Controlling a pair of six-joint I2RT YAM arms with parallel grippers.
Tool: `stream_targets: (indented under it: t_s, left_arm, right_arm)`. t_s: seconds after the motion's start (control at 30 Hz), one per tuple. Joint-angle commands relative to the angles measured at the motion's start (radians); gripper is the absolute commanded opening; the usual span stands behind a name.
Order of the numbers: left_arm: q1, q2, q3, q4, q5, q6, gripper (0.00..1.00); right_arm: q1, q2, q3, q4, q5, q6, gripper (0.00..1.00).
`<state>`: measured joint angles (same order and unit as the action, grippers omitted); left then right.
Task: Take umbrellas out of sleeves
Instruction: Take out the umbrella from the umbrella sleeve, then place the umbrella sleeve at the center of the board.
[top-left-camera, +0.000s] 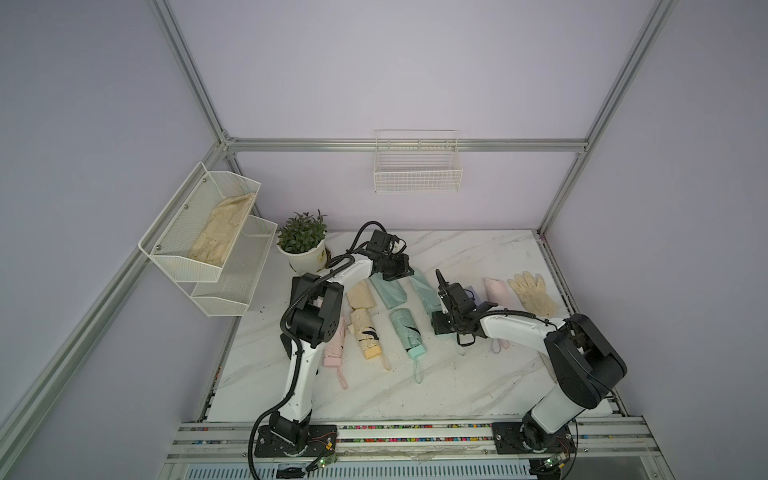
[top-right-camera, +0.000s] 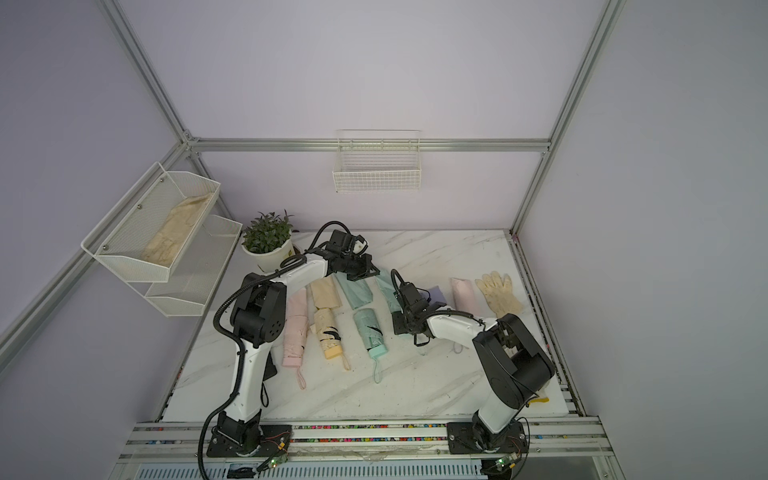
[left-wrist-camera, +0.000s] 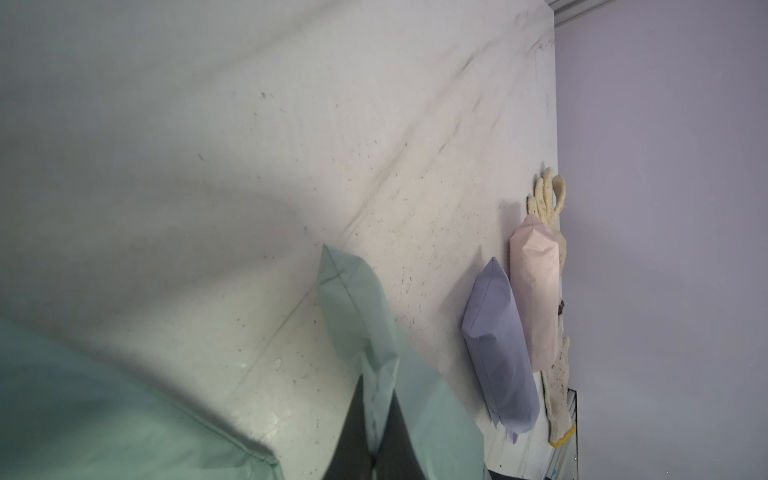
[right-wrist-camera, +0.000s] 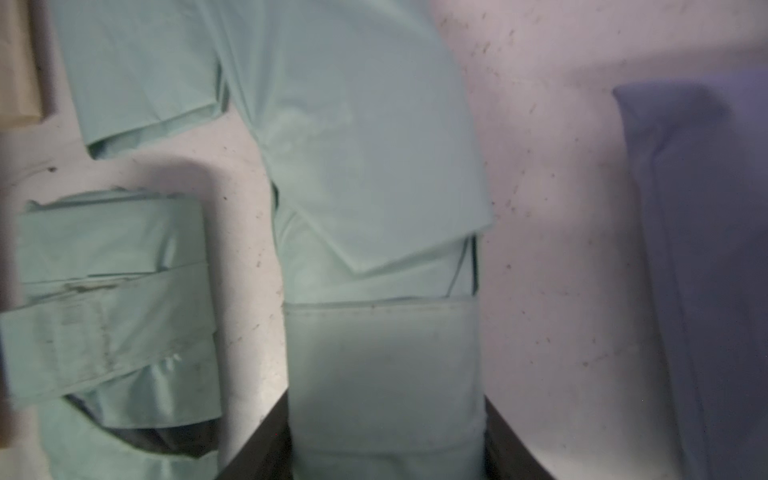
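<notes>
Glove (top-left-camera: 534, 293) beside pink sleeve (top-left-camera: 496, 291), plant (top-left-camera: 302, 232) at back left

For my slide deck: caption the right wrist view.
Right gripper holds mint green umbrella, its mint green sleeve partly off, lilac sleeve alongside.

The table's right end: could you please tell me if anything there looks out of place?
Yes: a cream glove lies beside the pink sleeve, unlike the umbrella items, with dark stains visible in the left wrist view.
</notes>
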<state>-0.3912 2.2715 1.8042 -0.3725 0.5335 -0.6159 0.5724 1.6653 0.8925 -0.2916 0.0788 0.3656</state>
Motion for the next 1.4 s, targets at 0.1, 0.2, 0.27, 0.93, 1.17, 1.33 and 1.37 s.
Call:
stream_targets:
  t_s: [0.1, 0.2, 0.27, 0.93, 1.17, 1.33, 1.37]
  left_arm:
    - [0.023, -0.041, -0.050, 0.092, -0.020, 0.001, 0.00]
    - [0.022, -0.040, -0.054, 0.099, -0.013, 0.000, 0.00]
    - [0.022, -0.040, -0.058, 0.102, -0.012, -0.001, 0.00]
    - [0.076, 0.098, 0.146, 0.040, 0.003, 0.039, 0.00]
    - [0.098, 0.139, 0.227, 0.001, 0.023, 0.083, 0.01]
    - [0.103, 0.172, 0.277, -0.023, 0.060, 0.095, 0.22]
    - [0.104, 0.175, 0.285, -0.027, 0.064, 0.096, 0.30]
  right_arm:
    - [0.000, 0.056, 0.047, -0.080, 0.038, 0.010, 0.55]
    - [0.000, 0.054, 0.047, -0.072, 0.028, 0.007, 0.55]
    - [0.000, 0.053, 0.048, -0.071, 0.024, 0.004, 0.56]
    - [0.000, -0.046, -0.006, -0.018, 0.021, 0.005, 0.56]
    - [0.000, -0.032, -0.004, -0.012, 0.013, 0.004, 0.56]
    - [0.000, -0.032, -0.007, 0.002, -0.012, -0.003, 0.55]
    - [0.000, -0.032, -0.006, 0.001, -0.014, -0.008, 0.55]
